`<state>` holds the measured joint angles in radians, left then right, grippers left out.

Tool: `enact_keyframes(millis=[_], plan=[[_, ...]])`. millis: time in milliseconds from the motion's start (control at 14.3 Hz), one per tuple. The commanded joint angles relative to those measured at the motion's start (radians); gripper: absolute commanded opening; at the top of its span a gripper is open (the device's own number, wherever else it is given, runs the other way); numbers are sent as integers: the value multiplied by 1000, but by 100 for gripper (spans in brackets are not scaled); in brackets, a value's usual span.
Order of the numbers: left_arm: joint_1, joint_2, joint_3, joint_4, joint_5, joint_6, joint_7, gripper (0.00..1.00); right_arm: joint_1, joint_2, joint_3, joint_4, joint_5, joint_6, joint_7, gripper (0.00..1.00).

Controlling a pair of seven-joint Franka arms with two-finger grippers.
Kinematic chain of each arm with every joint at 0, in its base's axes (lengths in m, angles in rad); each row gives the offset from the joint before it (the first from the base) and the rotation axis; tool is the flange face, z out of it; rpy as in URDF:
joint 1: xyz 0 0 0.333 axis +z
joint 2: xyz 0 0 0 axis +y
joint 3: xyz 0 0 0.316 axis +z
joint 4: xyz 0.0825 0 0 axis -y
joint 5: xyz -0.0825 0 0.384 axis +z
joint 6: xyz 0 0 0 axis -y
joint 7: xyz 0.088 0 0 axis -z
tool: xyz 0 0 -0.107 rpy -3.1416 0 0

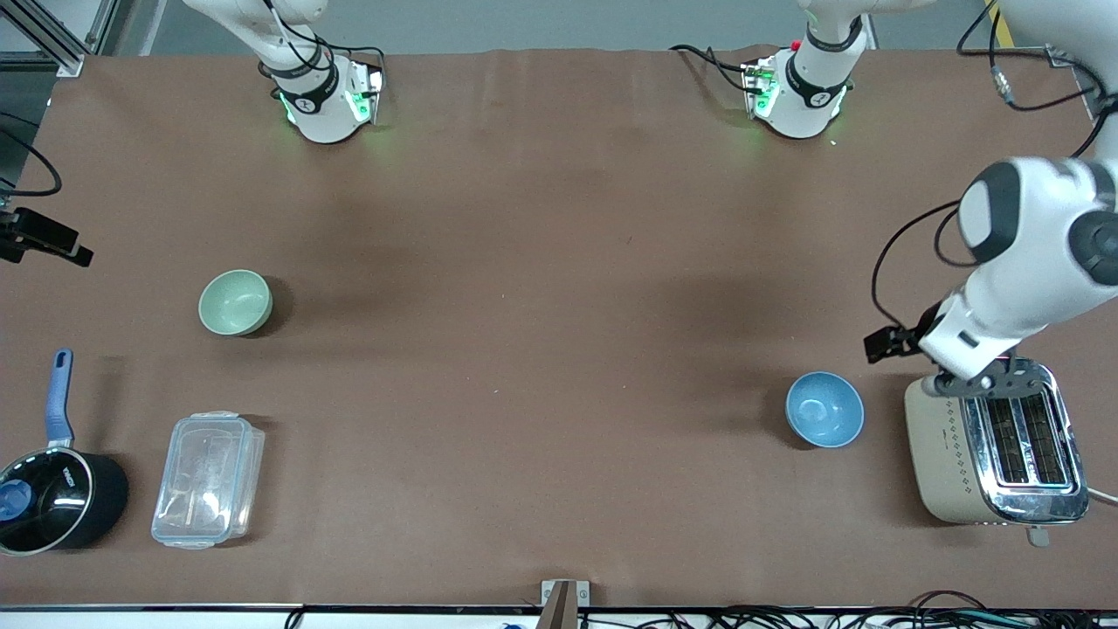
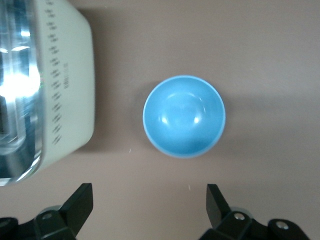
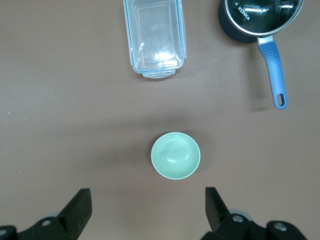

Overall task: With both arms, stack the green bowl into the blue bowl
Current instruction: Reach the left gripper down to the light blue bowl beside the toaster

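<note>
Your left gripper (image 2: 147, 200) is spread wide and holding nothing, hanging above the table between the blue bowl (image 1: 824, 409) and the toaster (image 1: 996, 454), and the right gripper (image 3: 147, 202) is just as wide and also carrying nothing, up high over the green bowl (image 1: 235, 301). You'll spot only part of the right one in the front view, its wrist camera shows it better. The blue bowl sits upright toward the left arm's end of the table, just beside the toaster but not touching it, so that toaster is the one thing crowding you there. The green bowl stands upright toward the right arm's end, well apart from the blue one. Nearer the front camera than the green bowl you've got a clear plastic box (image 1: 208, 480) and a black saucepan (image 1: 54, 498) with its blue handle, both clear of the bowl. The left arm (image 1: 1031, 262) bends in from the table's edge over the toaster's slots. Between the two bowls it's plain brown table (image 1: 541, 349), lots of room to move, and both bowls sit well in from every edge.
</note>
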<state>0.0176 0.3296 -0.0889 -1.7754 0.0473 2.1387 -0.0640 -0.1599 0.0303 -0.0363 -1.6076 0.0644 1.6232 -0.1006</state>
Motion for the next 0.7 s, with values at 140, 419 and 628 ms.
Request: enact_keyframes(millis=[140, 419, 628], plan=[[27, 161, -2, 10, 17, 173, -3, 100, -29, -6, 15, -14, 8, -3, -8, 100], [28, 248, 0, 14, 16, 239, 1, 81, -50, 40, 15, -51, 8, 12, -11, 100], [28, 275, 0, 25, 16, 240, -3, 50, -70, 126, 15, -73, 6, 84, -37, 100]])
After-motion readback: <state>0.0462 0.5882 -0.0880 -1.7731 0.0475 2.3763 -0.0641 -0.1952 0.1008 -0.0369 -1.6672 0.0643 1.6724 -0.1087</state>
